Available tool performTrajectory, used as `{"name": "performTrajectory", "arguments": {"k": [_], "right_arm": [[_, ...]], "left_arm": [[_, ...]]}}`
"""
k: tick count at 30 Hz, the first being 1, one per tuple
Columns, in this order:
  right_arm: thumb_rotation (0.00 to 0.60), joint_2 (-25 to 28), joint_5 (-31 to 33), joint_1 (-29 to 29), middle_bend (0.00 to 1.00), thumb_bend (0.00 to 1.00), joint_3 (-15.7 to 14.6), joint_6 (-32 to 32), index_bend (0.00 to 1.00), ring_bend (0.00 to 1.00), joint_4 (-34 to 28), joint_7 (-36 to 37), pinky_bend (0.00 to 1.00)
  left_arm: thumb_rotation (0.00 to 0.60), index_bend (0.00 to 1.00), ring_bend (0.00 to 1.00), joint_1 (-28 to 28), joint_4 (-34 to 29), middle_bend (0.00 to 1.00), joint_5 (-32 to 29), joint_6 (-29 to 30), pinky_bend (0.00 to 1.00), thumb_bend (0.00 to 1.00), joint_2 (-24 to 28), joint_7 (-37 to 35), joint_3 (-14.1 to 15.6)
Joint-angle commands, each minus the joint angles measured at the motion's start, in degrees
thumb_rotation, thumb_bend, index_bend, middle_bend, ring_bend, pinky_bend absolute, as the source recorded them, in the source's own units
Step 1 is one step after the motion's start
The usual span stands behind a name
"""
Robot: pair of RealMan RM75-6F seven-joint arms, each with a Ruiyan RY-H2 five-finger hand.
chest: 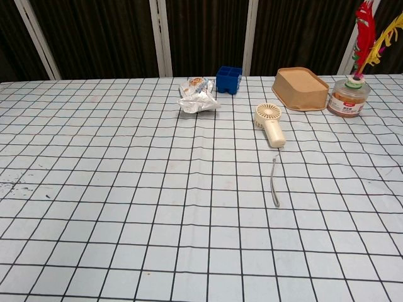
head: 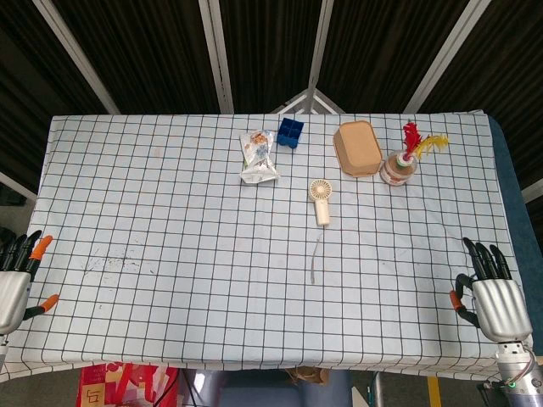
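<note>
While my left hand point(head: 17, 280) and right hand point(head: 492, 297) rest at the near table corners, fingers spread wide and holding nothing, the cream plastic handheld fan point(head: 320, 200) lies flat mid-table on the gridded cloth point(head: 170, 212), its thin cord point(head: 316, 259) trailing toward me.

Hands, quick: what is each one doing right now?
Left hand: open, holding nothing, at the table's near left edge.
Right hand: open, fingers apart, holding nothing, at the near right edge.
</note>
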Motion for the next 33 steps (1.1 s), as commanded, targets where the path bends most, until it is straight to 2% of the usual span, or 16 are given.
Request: {"name": "performTrajectory", "arguments": {"k": [1,12,17,21,33], "right_arm": [[0.600,0.06,0.11,0.01,0.00,0.39,-0.02,-0.10,0.00,0.00,-0.13,-0.01,0.00],[0.600,-0.16,-0.46,-0.04,0.00,0.38,0.21,0.81,0.00,0.00,-0.01,0.87,0.00],[0.600,-0.50,-0.73,-0.06,0.00,0.32,0.36,1.33,0.00,0.00,0.31,1.32,0.00],[0.600,-0.65,-0.98,-0.11,0.00,0.30,0.34,1.63,0.00,0.00,0.72,2.32,0.00],[0.600,-0.60,-0.82,1.26,0.00,0.30,0.22,-0.98,0.00,0.00,-0.28,1.84,0.01]], "left_arm": [[0.600,0.00,0.00,0.04,-0.09,0.00,-0.06,0.13,0.00,0.06,0.03,-0.41,-0.11],[0.600,0.00,0.00,0.21,-0.08,0.00,-0.13,0.34,0.00,0.06,0.02,-0.28,-0.10],[0.600,0.00,0.00,0.12,-0.03,0.00,-0.32,0.12,0.00,0.03,0.06,-0.70,-0.20],[0.600,0.00,0.00,0.18,-0.06,0.00,-0.22,0.17,0.00,0.03,0.16,-0.71,-0.11],[0.600,0.00,0.00,0.53,-0.77,0.00,-0.41,0.58,0.00,0.03,0.34,-0.55,-0.12]]}}
